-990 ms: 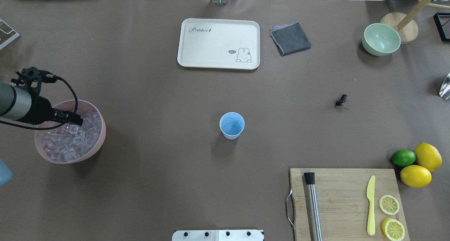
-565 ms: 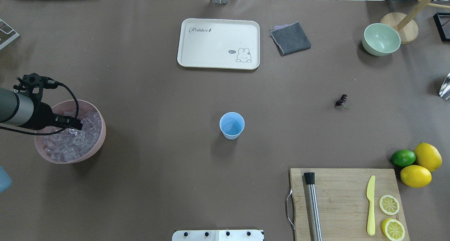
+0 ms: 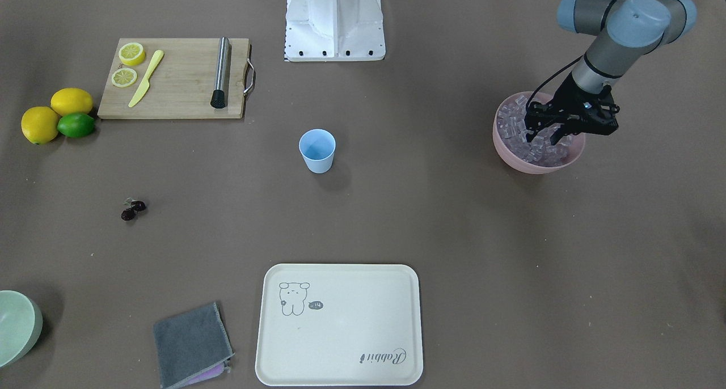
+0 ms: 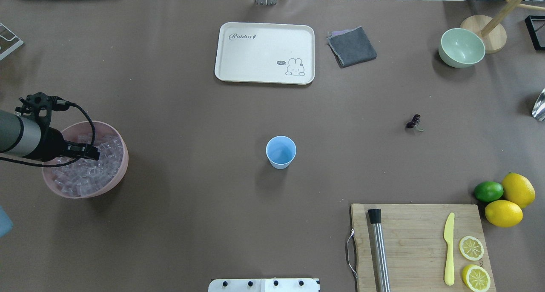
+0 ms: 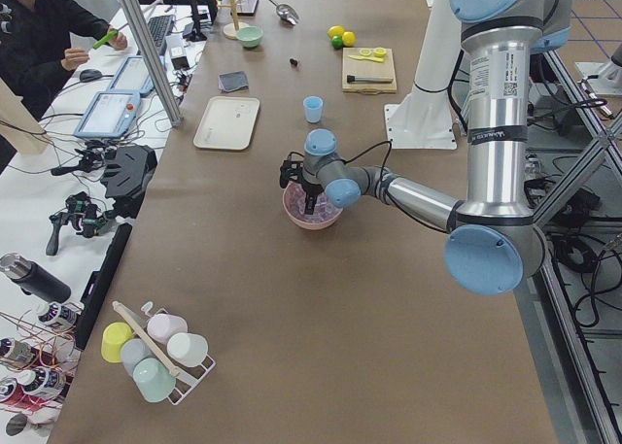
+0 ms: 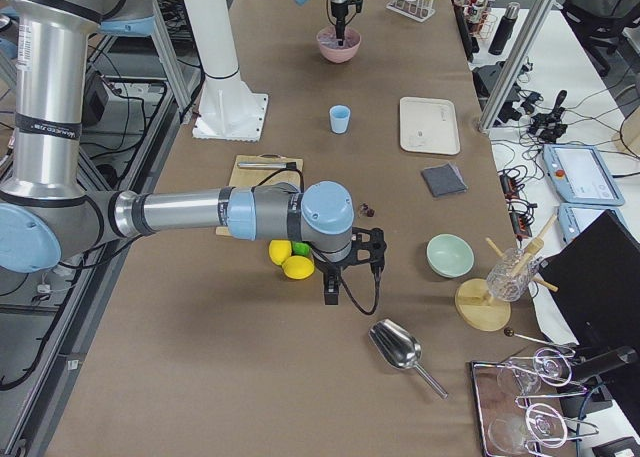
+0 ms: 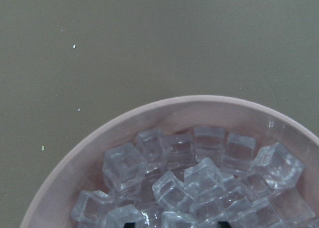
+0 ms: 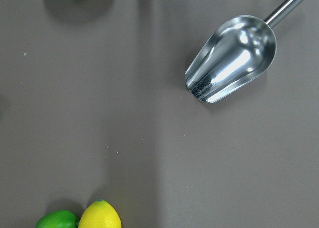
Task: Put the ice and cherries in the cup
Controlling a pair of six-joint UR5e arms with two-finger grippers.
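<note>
The light blue cup (image 4: 281, 151) stands upright and empty at the table's middle. The ice (image 4: 91, 170) fills a pink bowl (image 4: 122, 164) at the left. My left gripper (image 4: 91, 152) is down in the bowl, and the front view (image 3: 546, 139) shows its fingers spread among the cubes. The left wrist view shows ice (image 7: 199, 183) close up, with two dark tips apart at the bottom edge. The cherries (image 4: 413, 122) lie on the table to the right of the cup. My right gripper (image 6: 330, 289) shows only in the exterior right view, beyond the lemons; I cannot tell its state.
A cream tray (image 4: 265, 52), a grey cloth (image 4: 351, 46) and a pale green bowl (image 4: 461, 47) sit at the far side. A cutting board (image 4: 415, 228) holds a steel muddler (image 4: 378, 249), a yellow knife and lemon slices. Lemons and a lime (image 4: 488, 191) sit beside it. A metal scoop (image 8: 232, 58) lies under the right wrist.
My left arm has shifted slightly toward the near side, and the gripper has sunk a little further into the ice. Nothing else has moved.
</note>
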